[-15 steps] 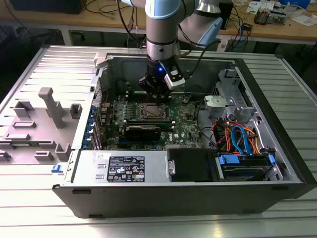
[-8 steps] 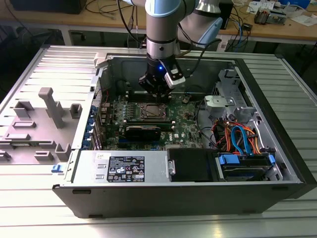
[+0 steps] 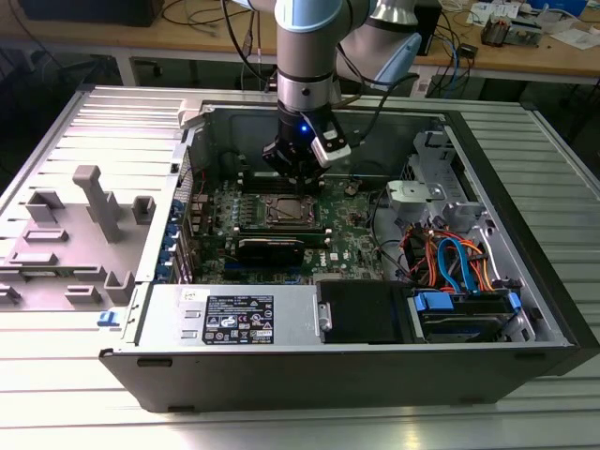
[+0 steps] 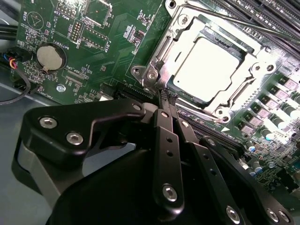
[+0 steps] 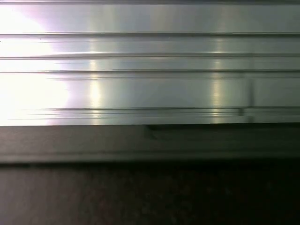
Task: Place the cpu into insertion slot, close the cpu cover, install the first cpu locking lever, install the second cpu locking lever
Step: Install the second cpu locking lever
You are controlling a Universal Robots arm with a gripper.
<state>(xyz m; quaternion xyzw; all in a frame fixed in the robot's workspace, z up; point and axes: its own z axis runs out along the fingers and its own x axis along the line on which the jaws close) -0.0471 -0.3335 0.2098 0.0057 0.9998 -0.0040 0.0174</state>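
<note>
The cpu [image 4: 208,68], a square chip with a silver-grey top, lies flat in the insertion slot [image 3: 289,211] on the green motherboard [image 4: 93,47]. The cpu cover [image 4: 187,35], a silver frame plate, lies down around it, so the chip shows through its window. A thin locking lever rod [image 4: 234,21] runs along the socket's far side, and another [image 4: 201,112] runs along the side nearest the fingers. My gripper [image 4: 166,95] is shut, its tips together at a corner of the socket. In the exterior view the gripper [image 3: 298,178] hangs just over the socket inside the open case.
A coin battery [image 4: 50,56] and long black memory slots [image 4: 262,11] flank the socket. A black block [image 3: 270,248] sits in front of it. Drives and orange and blue cables [image 3: 450,262] fill the exterior view's right. Grey fixtures [image 3: 94,206] stand at its left.
</note>
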